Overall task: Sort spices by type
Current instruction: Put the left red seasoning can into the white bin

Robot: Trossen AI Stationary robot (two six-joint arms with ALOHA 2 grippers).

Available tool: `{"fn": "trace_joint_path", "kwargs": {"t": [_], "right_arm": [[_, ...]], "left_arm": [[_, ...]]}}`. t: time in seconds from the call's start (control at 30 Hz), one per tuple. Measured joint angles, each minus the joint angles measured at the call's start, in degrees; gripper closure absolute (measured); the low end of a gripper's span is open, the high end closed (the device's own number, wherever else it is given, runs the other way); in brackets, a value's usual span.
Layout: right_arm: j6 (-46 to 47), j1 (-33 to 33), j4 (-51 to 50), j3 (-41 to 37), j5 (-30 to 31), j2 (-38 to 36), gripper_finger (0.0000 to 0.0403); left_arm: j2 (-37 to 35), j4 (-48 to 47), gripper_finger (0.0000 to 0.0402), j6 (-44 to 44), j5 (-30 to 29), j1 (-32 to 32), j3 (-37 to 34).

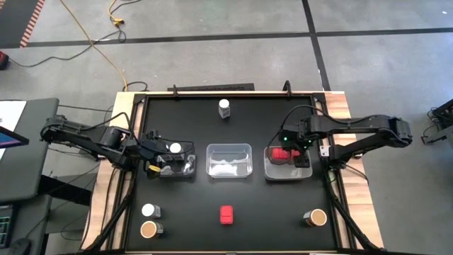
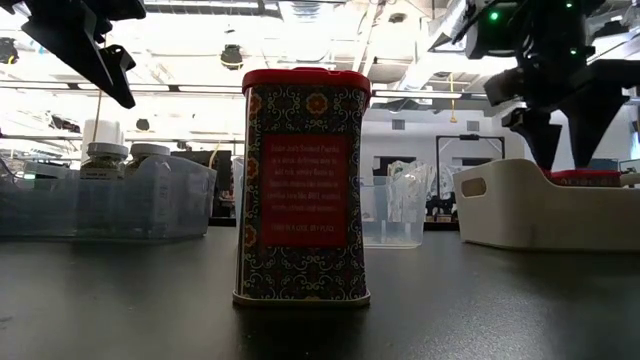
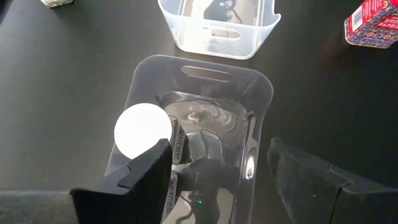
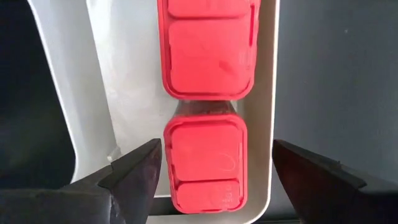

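We see the right gripper [image 4: 214,168] spread wide above the white tray [image 1: 272,170], straddling a red-lidded rectangular tin [image 4: 206,160] without touching it; two such tins sit there. The left gripper [image 3: 217,171] hangs open, empty, over the left clear plastic tray [image 3: 258,99] holding white-capped jars [image 3: 142,129]. A third red tin [image 1: 226,214] stands alone near the front edge, with bare tabletop around it.

Both arms are showing up dark and slim-linked from above. The left tool [image 1: 164,161] is wearing a small yellow marking near its fingers, while the right tool [image 1: 301,150] is glowing with a tiny green light; its black fingers [image 4: 134,171] are tapering into wedges.
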Motion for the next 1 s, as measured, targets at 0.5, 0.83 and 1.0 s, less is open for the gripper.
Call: {"fn": "trace_joint_path", "kwargs": {"t": [0.5,0.83,1.0], "right_arm": [[2.88,4.7,-5.61,3.87,-2.78,-2.13,0.006],[8.96,11.87,-1.44,2.63,-3.63,-2.62,0.006],[11.92,14.28,0.32,1.91,-3.68,-2.62,0.006]], "left_arm": [[0.0,0.04,0.015,-0.07,0.0,0.01,0.0],[0.0,0.02,0.015,0.04,-0.35,0.0,0.0],[0.02,-0.01,0.015,0.05,-0.49,0.01,0.0]]}}
